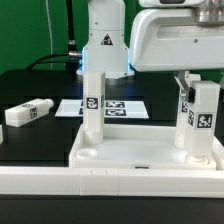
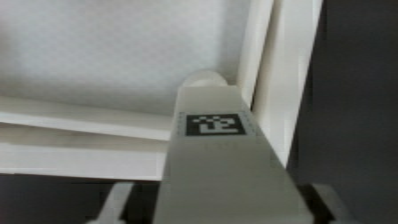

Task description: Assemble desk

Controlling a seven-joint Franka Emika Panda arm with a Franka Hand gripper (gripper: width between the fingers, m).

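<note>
Though blurry, seemingly upright tagged leg (image 1: 204,118)

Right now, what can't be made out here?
1. The gripped leg's foot in the tabletop: wrist view, the leg blocks it.
2. Marker board: exterior view, other leg covers part.
</note>
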